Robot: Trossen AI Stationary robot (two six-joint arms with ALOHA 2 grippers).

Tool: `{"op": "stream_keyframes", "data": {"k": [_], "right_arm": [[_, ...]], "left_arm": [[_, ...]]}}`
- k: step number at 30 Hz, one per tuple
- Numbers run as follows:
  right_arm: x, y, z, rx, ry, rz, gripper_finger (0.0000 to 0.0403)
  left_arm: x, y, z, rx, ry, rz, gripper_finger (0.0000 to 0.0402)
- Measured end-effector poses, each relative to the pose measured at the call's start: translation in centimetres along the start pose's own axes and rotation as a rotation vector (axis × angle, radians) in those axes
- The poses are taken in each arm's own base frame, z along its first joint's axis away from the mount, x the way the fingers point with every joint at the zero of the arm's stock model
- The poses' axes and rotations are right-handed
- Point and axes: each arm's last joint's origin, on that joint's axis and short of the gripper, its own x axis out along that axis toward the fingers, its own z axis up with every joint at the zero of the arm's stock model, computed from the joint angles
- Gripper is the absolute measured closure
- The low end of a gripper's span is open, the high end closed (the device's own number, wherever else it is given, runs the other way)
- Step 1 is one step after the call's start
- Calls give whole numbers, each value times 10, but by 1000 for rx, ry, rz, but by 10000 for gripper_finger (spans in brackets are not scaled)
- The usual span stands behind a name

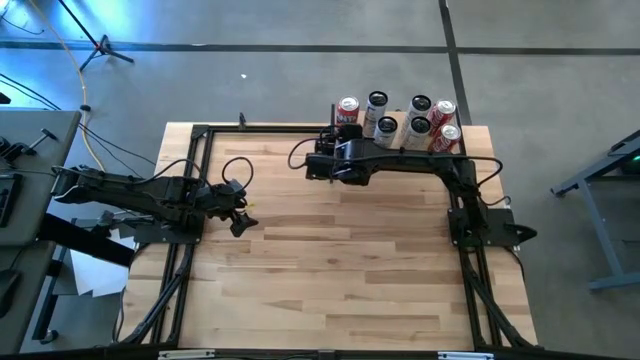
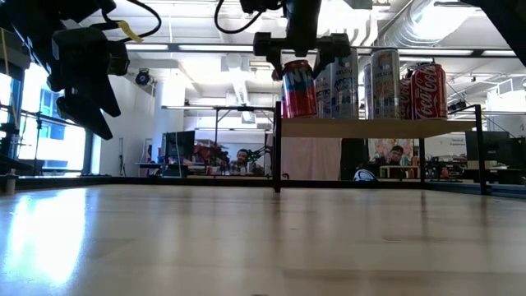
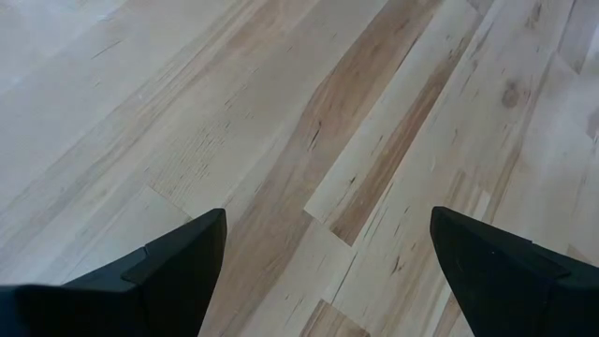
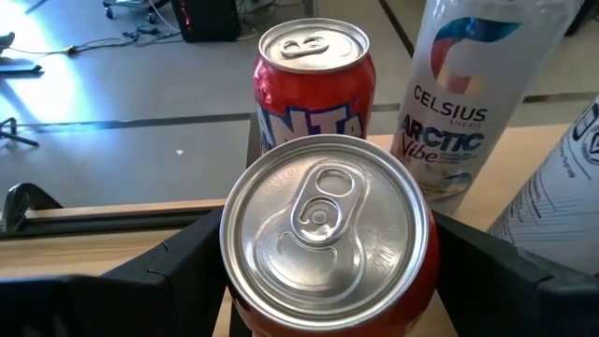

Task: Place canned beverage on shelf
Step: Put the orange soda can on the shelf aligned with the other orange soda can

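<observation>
A red canned beverage (image 4: 328,225) with a silver top sits between the fingers of my right gripper (image 4: 328,245), which is shut on it at the left end of the shelf (image 2: 370,127). In the low view the can (image 2: 299,90) has its bottom level with the shelf board; whether it rests on the board I cannot tell. In the high view the right gripper (image 1: 335,142) hides the can. Just beyond stand another red can (image 4: 314,84) and a white Celsius can (image 4: 459,103). My left gripper (image 1: 240,218) hangs open over bare tabletop at the left. My right gripper pinches the can's upper wall (image 4: 229,271), just under the rim, between its two fingers, one on each side. The fingers come from the table's near side, slanting down. The can stands upright with its top up.
Several more cans (image 1: 418,115) fill the shelf to the right of the held one. Black frame rails (image 1: 190,200) run along both sides of the table. Bare tabletop (image 1: 330,260) spreads across the middle and near side. People (image 2: 242,156) sit in the room beyond.
</observation>
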Motion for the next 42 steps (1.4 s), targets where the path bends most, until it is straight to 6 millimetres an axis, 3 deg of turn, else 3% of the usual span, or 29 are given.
{"op": "stream_keyframes", "data": {"k": [13,27,42], "right_arm": [[0,0,0,-42,11,4,97],[0,0,-2,-57,28,2,28],[0,-3,-4,-76,113,-9,24]], "left_arm": [[0,0,0,0,0,0,51],[0,0,0,0,0,0,51],[0,0,0,0,0,0,51]]}}
